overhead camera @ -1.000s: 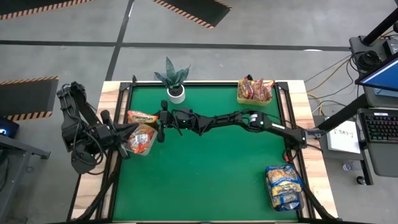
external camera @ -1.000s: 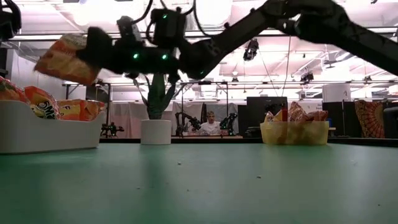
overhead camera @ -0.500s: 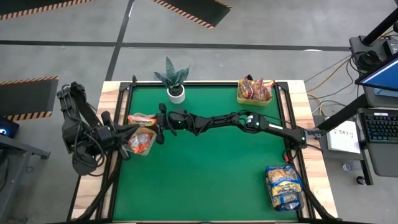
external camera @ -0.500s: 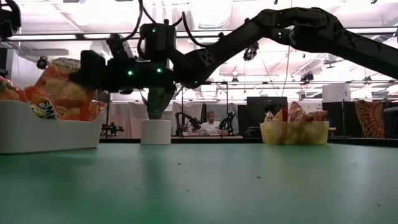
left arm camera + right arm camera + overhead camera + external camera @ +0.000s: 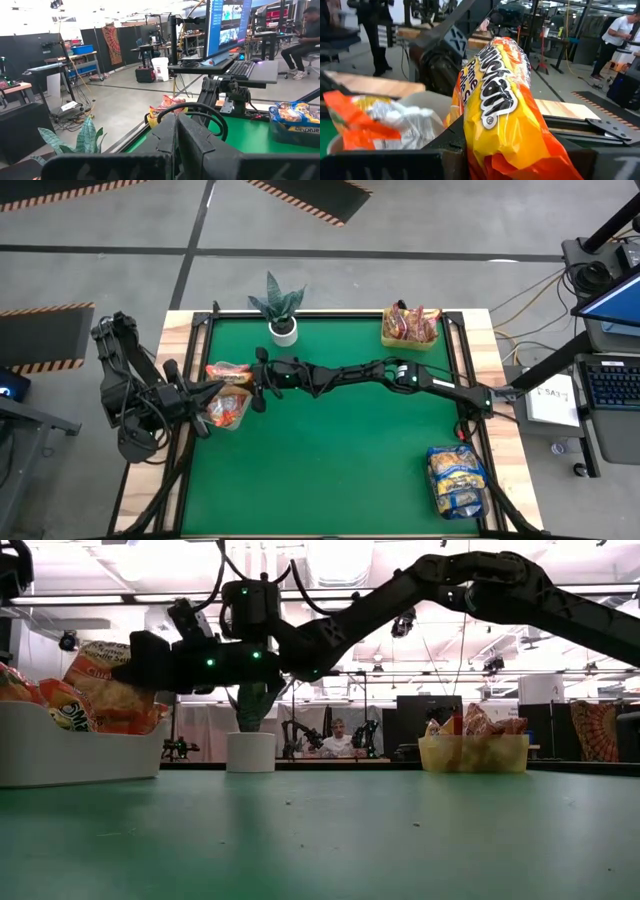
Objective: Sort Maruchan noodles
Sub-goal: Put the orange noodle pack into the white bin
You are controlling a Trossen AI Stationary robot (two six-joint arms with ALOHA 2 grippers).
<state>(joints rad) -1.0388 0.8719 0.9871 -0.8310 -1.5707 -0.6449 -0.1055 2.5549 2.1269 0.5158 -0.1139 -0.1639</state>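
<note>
Here the right gripper [image 5: 252, 373] grips an orange noodle packet [image 5: 226, 370] above the bin [image 5: 60, 750]

Grey concrete floor [image 5: 420, 220] with hazard-striped mats [image 5: 310, 195], a monitor desk [image 5: 235, 60], perhaps workbenches beyond.

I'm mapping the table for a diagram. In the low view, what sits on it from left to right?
White bin of orange packets → potted plant → yellow bin of red packets.

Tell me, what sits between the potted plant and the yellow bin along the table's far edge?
Nothing: in the high view, only bare green mat lies between the plant and yellow bin.
</note>
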